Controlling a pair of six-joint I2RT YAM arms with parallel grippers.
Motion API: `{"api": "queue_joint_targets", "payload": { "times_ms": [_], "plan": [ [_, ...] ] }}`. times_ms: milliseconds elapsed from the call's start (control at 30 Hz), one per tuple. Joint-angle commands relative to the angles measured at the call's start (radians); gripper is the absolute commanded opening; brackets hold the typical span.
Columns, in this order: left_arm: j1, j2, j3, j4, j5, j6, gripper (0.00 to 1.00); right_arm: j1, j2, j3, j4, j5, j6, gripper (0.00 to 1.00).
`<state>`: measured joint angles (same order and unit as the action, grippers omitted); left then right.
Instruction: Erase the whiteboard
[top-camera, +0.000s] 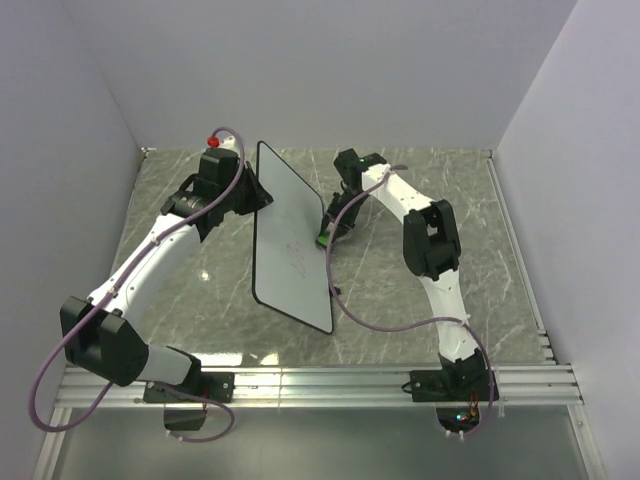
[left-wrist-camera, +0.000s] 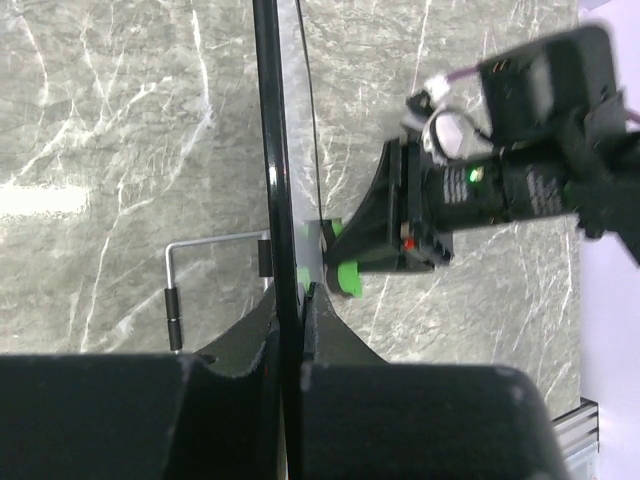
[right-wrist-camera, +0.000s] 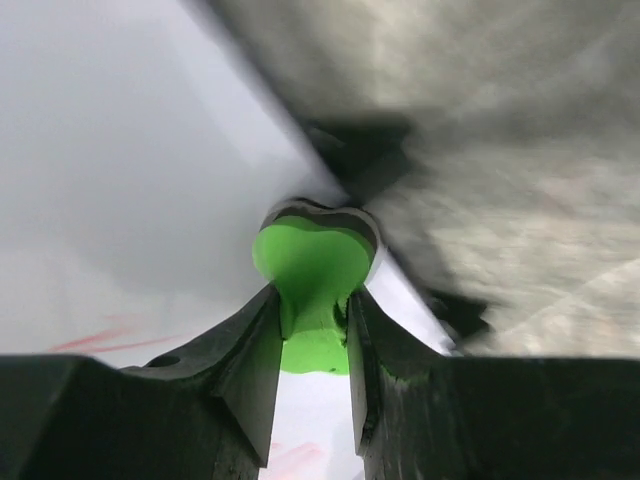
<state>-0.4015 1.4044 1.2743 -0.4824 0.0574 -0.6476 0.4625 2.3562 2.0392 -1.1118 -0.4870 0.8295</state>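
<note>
We see the whiteboard (top-camera: 292, 245) standing tilted at the centre of the top view, above the grey marble table (top-camera: 420, 300). Our left gripper (top-camera: 262, 197) is clamped tight on its upper-left frame. Our right gripper (top-camera: 328, 234) pinches a green eraser (right-wrist-camera: 312, 262) against the board's face near its right edge; faint red marks (right-wrist-camera: 105, 335) show lower left in the right wrist view

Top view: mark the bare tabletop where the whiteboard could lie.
Bare grey marble tabletop lies between the right arm and right wall, and between the black-framed white whiteboard and the near rail. Crowded mid-table: left gripper clamps the board, right gripper holds a green eraser block against it.
</note>
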Motion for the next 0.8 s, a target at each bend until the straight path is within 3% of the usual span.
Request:
{"api": "queue_joint_targets", "payload": {
  "times_ms": [0,200,533,767],
  "plan": [
    [-0.161,0.162,-0.138,-0.173,0.107,0.276,0.0,0.064,0.063,0.209,0.438,-0.096,0.158,0.0],
    [-0.184,0.146,-0.15,-0.188,0.127,0.286,0.0,0.068,0.13,0.24,0.572,-0.147,0.328,0.0],
    [-0.189,0.13,-0.181,-0.177,0.165,0.298,0.0,0.067,0.175,0.25,0.655,-0.142,0.407,0.0],
    [-0.189,0.153,-0.158,-0.17,0.174,0.322,0.0,0.073,0.032,-0.074,0.618,-0.16,0.249,0.0]
  ]
}}
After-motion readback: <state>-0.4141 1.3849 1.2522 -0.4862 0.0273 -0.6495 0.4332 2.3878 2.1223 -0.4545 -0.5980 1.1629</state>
